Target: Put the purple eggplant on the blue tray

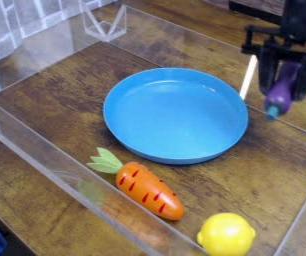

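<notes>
The purple eggplant [280, 93] hangs stem tip down in the air at the upper right, just past the right rim of the blue tray [177, 113]. My gripper [284, 70] points straight down and is shut on the eggplant's upper part. The round tray lies in the middle of the wooden table and has nothing in it. The eggplant's top is hidden between the black fingers.
An orange carrot [144, 186] with green leaves lies in front of the tray. A yellow lemon [227, 234] sits at the bottom right. Clear plastic walls [62, 170] enclose the work area on the near, left and right sides.
</notes>
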`<state>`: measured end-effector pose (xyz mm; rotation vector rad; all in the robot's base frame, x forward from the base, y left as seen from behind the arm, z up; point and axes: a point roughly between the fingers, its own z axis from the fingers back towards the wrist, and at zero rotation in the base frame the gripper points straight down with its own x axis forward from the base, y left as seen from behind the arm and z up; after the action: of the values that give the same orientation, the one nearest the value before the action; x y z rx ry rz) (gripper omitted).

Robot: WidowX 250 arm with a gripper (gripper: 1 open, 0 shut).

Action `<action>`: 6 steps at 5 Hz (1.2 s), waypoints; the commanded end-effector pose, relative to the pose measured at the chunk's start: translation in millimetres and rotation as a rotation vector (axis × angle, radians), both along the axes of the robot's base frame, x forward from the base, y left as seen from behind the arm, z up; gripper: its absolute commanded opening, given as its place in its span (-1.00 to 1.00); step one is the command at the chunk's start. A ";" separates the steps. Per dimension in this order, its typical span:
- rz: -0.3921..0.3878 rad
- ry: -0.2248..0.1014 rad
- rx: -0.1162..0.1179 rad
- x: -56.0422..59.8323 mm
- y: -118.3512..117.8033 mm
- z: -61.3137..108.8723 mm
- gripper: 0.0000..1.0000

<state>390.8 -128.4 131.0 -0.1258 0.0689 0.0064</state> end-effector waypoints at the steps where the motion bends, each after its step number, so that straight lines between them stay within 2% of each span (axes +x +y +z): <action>1: -0.013 -0.088 -0.001 -12.7 28.0 44.1 -1.00; 2: -0.047 -0.073 0.012 -31.7 41.6 45.3 -1.00; 4: -0.109 -0.048 0.028 -65.2 51.9 33.5 -1.00; 5: -0.121 -0.035 0.041 -71.3 59.4 26.8 -1.00; 6: -0.130 -0.028 0.058 -66.2 64.3 20.8 -1.00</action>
<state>319.0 -68.1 126.8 -0.0560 0.1339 -0.1329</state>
